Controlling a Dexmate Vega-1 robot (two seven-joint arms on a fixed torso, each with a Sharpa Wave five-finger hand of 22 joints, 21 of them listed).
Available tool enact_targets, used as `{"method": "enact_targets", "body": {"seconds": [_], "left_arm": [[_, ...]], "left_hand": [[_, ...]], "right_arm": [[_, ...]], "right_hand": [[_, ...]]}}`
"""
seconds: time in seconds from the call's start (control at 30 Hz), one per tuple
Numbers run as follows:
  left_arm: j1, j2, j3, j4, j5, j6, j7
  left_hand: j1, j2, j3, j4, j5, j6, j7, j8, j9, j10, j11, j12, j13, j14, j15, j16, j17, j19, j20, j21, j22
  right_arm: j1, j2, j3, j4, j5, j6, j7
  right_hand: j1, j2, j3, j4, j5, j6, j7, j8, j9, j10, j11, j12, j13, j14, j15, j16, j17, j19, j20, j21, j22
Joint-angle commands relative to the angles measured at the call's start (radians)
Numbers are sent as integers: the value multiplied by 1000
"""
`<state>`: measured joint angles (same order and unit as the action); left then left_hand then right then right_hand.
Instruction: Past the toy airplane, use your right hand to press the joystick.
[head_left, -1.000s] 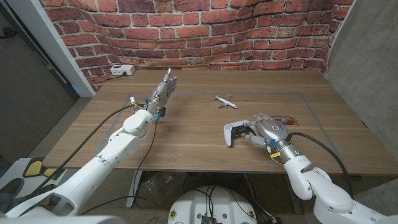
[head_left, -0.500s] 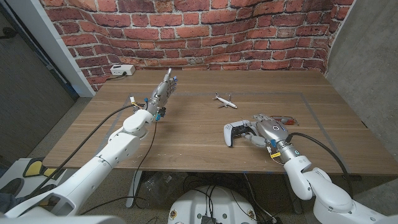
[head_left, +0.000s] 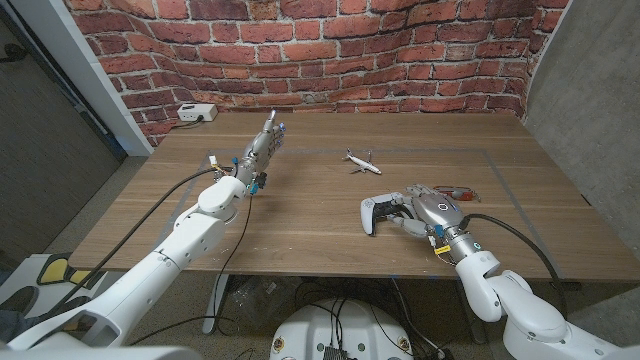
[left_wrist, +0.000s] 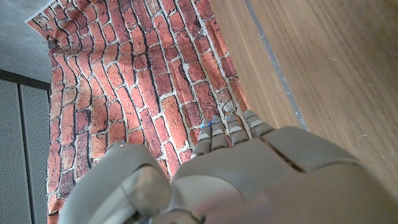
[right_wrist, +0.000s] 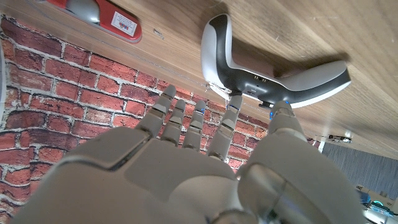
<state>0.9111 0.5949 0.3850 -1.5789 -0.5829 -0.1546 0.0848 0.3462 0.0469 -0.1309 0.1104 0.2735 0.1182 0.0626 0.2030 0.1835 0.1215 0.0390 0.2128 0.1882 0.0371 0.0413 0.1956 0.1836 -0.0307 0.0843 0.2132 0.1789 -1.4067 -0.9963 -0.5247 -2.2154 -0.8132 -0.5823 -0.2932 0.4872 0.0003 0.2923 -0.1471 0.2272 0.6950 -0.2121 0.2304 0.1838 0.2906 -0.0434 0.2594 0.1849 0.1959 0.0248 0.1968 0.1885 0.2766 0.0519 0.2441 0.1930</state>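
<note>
Almost nothing is moving since a second ago — the right hand (head_left: 428, 212) is staying over the game controller (head_left: 378, 213), fingers (right_wrist: 231, 115) spread and touching it, grasping nothing. Controller is lying just nearer than the toy airplane (head_left: 360, 161). Left hand (head_left: 262, 150) is idling, fingers straight — press likely underway.

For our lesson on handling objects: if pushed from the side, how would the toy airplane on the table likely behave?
The toy airplane looks small and thin-winged, so probably light. It would likely slide or spin on the smooth wooden table. Its slender wings seem fragile.
</note>
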Motion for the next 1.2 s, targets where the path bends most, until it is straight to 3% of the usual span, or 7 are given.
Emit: {"method": "enact_targets", "body": {"seconds": [0.03, 0.63, 1.2], "left_arm": [[-3, -1, 2, 4, 2, -2, -3], [-14, -12, 2, 27, 1, -20, -10], [-37, -17, 9, 43, 5, -14, -20]], "left_hand": [[-2, 3, -8, -3, -1, -1, -5, -2, 4, 3, -5, -5, 2, 5, -3, -5, 2, -1, 10, -5, 4], [0, 4, -11, -2, -3, 1, -6, -2, 5, 5, -5, -5, 3, 6, -4, -5, 2, -2, 12, -6, 4], [2, 6, -14, -2, -4, 2, -7, -2, 5, 5, -5, -6, 3, 7, -4, -5, 2, -2, 12, -6, 5]], "right_arm": [[2, -6, -1, 0, 15, -6, 2], [9, -20, 10, -24, -7, -13, -13], [18, -6, 10, -21, -34, -13, -18]], "right_hand": [[3, -4, 2, 3, 0, 7, 4, 2, 2, 12, 0, 4, 3, 9, -3, 9, 4, 13, 4, 7, 4], [0, -5, 2, 6, -3, -35, -5, -20, 2, 12, 1, -1, 3, 12, -3, 5, 5, 14, 7, 6, 4], [-2, -6, 2, 8, -4, -71, -6, -35, 3, 21, -4, -1, 3, 16, -3, 4, 5, 12, 6, 4, 5]]}}
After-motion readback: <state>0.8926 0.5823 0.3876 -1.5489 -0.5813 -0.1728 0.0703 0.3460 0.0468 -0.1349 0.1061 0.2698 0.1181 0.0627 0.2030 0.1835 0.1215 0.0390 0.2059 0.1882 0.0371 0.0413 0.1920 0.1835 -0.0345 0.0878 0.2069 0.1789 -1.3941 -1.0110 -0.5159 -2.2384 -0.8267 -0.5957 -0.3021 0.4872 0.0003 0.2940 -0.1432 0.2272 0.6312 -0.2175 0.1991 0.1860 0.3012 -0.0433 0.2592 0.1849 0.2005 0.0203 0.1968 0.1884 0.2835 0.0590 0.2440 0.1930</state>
